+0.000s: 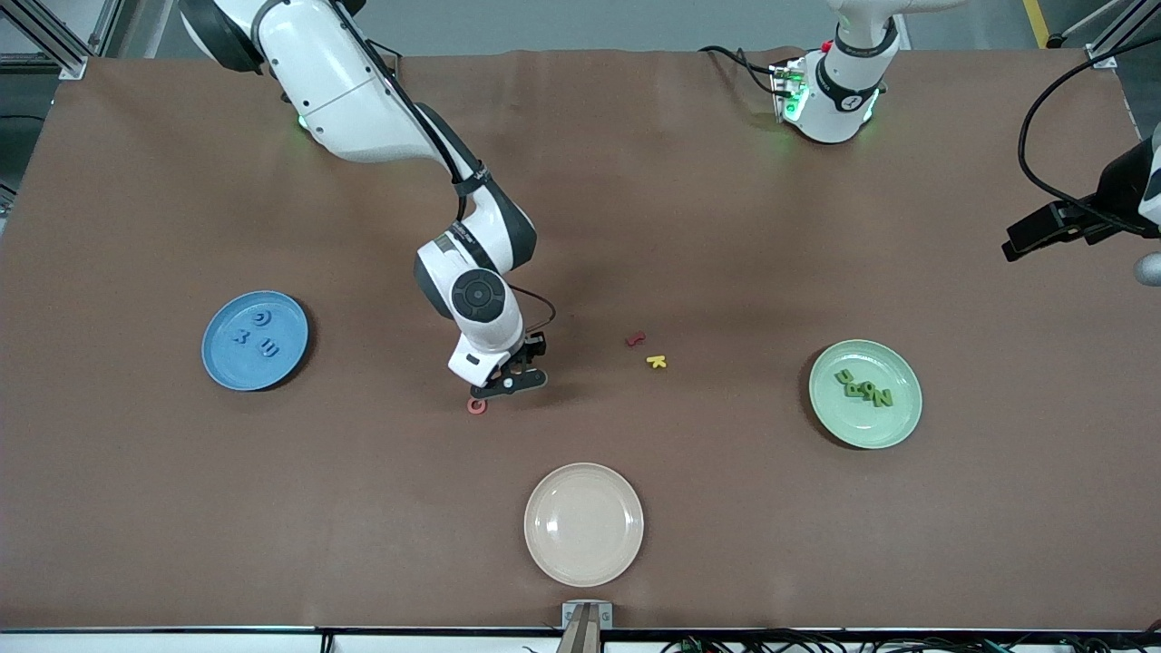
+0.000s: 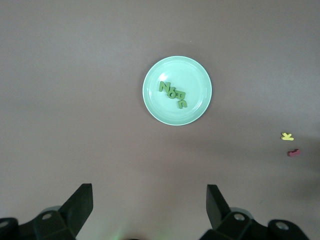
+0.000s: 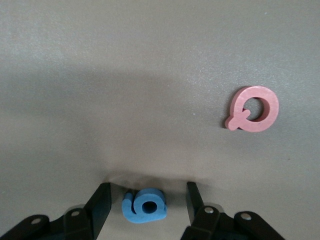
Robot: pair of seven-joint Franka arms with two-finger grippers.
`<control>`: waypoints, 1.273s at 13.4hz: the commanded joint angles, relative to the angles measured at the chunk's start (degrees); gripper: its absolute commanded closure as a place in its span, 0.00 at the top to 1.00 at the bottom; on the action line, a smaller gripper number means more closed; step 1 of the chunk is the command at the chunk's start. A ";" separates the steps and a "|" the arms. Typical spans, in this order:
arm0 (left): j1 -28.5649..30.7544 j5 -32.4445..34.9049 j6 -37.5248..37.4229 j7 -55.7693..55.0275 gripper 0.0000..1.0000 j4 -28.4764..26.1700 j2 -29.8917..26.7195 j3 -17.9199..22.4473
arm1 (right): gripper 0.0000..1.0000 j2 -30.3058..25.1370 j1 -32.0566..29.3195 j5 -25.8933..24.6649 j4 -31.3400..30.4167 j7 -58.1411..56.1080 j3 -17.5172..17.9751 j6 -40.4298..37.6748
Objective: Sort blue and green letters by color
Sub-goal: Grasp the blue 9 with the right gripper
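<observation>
I have the right pincer (image 1: pixel 497 385) low on the bench (image 1: pixel 635 227), its fingers spread with a blue letter (image 3: pixel 145 205) lying flat between them, not touching either. A pink letter (image 3: pixel 252 108) lies just beside it. Three blue letters sit on the blue plate (image 1: pixel 218 363). Four green letters (image 1: pixel 863 387) sit on the green plate (image 1: pixel 898 426). The left pincer (image 2: pixel 150 210) waits spread wide, up high, off to one side of that plate.

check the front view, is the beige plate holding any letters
No, the beige plate nearest the front camera shows only its bare surface, while the green letters lie on the green plate.
</observation>
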 commanded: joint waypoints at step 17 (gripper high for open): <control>-0.23 -0.34 1.43 1.74 1.00 -2.16 -2.35 -2.12 | 0.16 -5.72 -0.32 -0.01 -1.78 -0.23 -0.13 -7.13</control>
